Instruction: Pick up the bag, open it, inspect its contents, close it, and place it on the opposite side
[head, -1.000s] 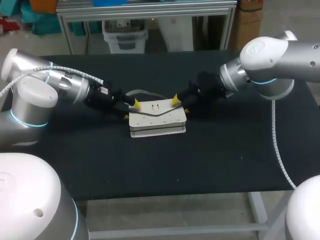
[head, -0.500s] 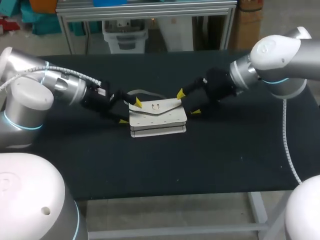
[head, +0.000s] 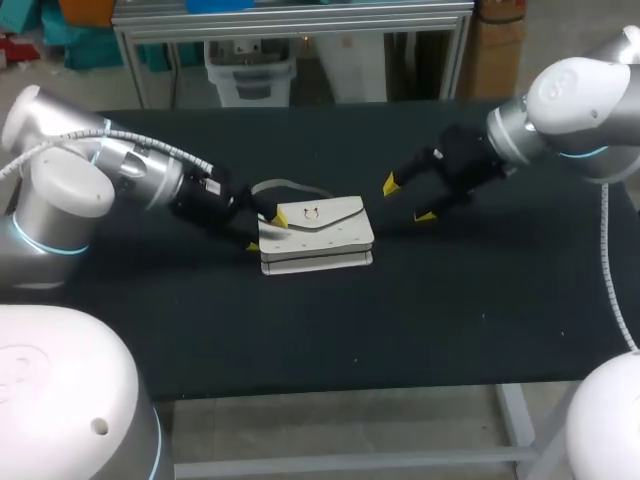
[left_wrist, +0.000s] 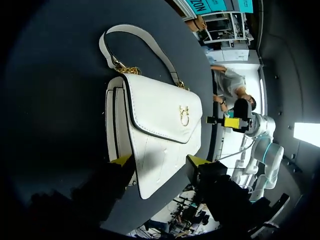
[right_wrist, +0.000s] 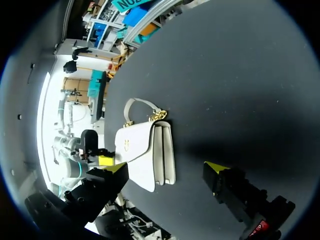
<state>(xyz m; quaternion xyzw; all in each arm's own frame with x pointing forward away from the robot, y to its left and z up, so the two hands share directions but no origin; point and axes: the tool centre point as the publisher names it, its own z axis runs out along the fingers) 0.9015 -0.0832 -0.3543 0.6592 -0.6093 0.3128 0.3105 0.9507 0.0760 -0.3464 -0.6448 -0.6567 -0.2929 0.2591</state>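
Note:
A white bag (head: 318, 238) with a gold clasp lies flat on the black table (head: 330, 330), its flap down and its strap (head: 285, 186) curling behind it. In the left wrist view the bag (left_wrist: 160, 115) has its end between my fingers. My left gripper (head: 266, 232) (left_wrist: 160, 161) is at the bag's left end, one yellow tip clear of the flap side and the other against the bottom edge, not yet gripping it. My right gripper (head: 406, 200) (right_wrist: 165, 167) hangs open a short way to the right of the bag (right_wrist: 145, 155), with nothing in it.
The dark table stretches bare in front of the bag and on both sides. Its far edge (head: 300, 108) runs behind the arms, and its near edge (head: 340, 388) lies well in front of the bag.
My right gripper let go of the bag's right end and drew back to the right, opening wide. My left gripper opened, then began to close again at the bag's left end. The flap settled flat.

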